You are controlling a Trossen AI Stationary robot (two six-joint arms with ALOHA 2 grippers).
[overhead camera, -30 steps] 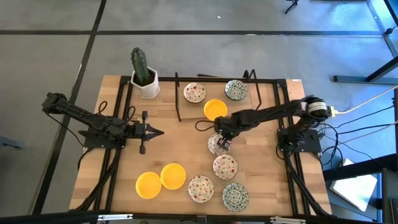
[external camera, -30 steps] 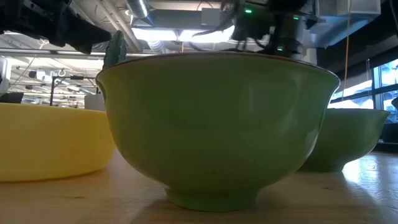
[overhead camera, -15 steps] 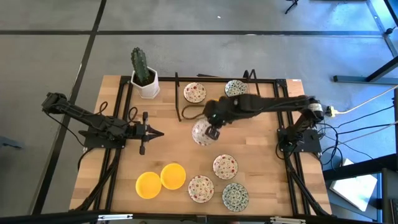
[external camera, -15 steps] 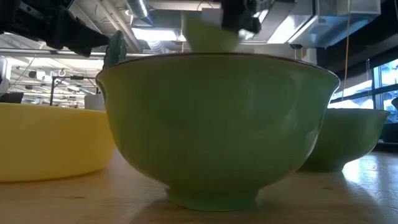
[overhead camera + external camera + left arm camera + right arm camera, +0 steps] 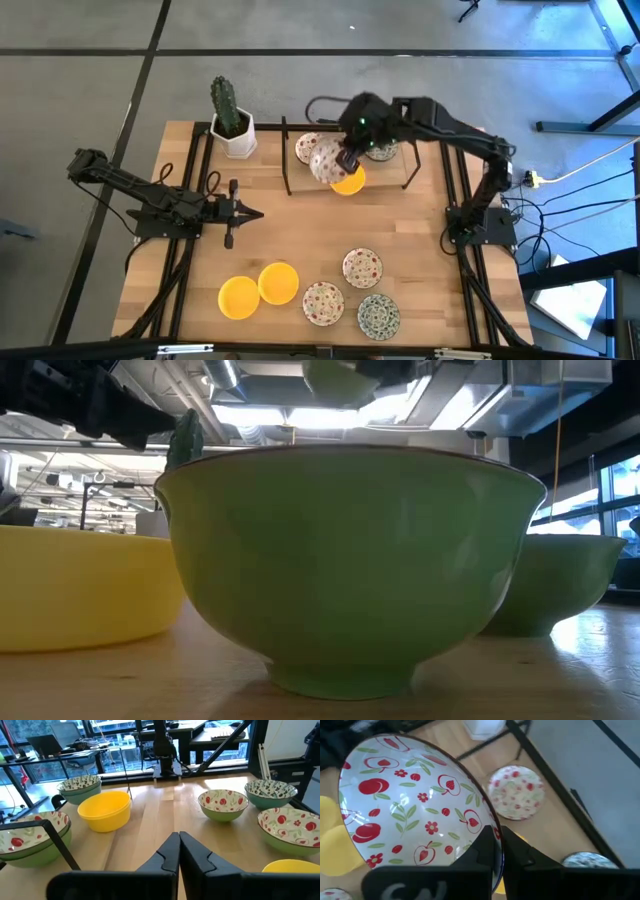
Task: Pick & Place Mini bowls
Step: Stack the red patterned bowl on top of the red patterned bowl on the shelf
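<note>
My right gripper (image 5: pixel 346 160) hangs high over the table's far part, shut on a white mini bowl with red floral speckles (image 5: pixel 326 161). Below it a yellow stack of mini bowls (image 5: pixel 349 182), a red-speckled one (image 5: pixel 308 148) and a green-grey one (image 5: pixel 380 145) rest on their bases on the table. Near the front edge stand two yellow bowls (image 5: pixel 258 290), two red-speckled ones (image 5: pixel 323 303) and a green-grey one (image 5: pixel 379 316). At the table's left my left gripper (image 5: pixel 256 212) waits, shut on nothing. My right gripper pinches the red-speckled bowl's rim (image 5: pixel 492 827), one finger inside the bowl and one outside. The fingers slant downward from above. The bowl is lifted clear of the table and tilted, its patterned inside (image 5: pixel 410 805) turned toward the wrist camera.
A white pot with a cactus (image 5: pixel 232 125) stands at the far left corner. A black wire rack (image 5: pixel 286 165) stands along the far edge beside the far bowls. Bare wood lies in the table's middle (image 5: pixel 300 235).
My right gripper has risen steeply with the red-speckled bowl and gone toward the table's far edge and a little left, tipping its fingers further downward. The bowl, then on the table's middle, now hangs clear and tilted above the far bowls.
</note>
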